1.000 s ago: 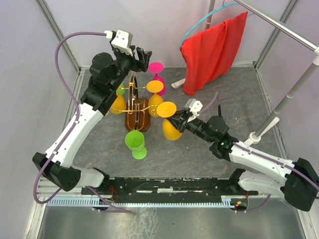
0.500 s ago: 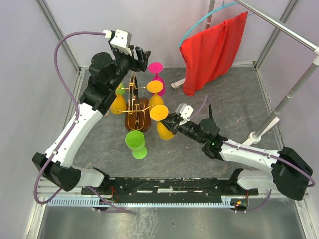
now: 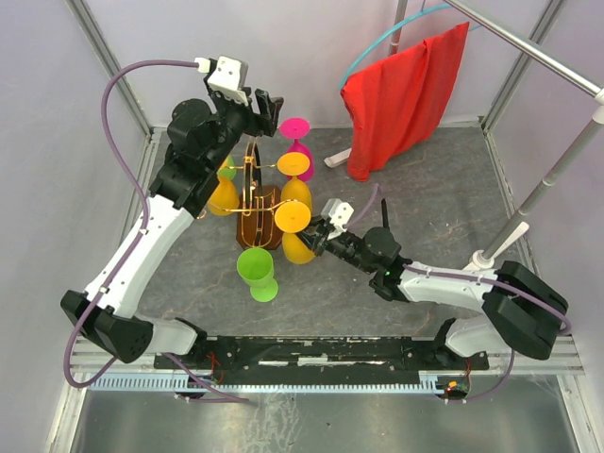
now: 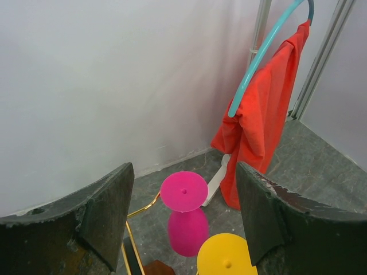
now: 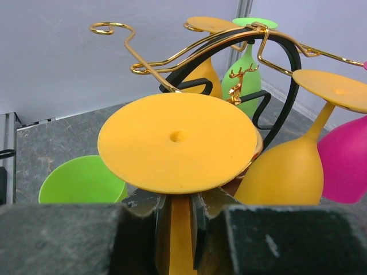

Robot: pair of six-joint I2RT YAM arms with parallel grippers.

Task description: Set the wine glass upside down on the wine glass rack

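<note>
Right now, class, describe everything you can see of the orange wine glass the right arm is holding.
The orange wine glass looks like matte plastic: flat round foot with a centre dimple, stem, rounded bowl. It is upside down, foot uppermost, stem clamped in the right pincer, beside the rack. Contact with its wire arms cannot be told.

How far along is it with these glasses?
Done: a magenta glass and others hang upside down on the wine glass rack. In hand: the right gripper holds an orange wine glass, foot up, beside it. Left: hooking it on, releasing; a green glass stands upright.
</note>
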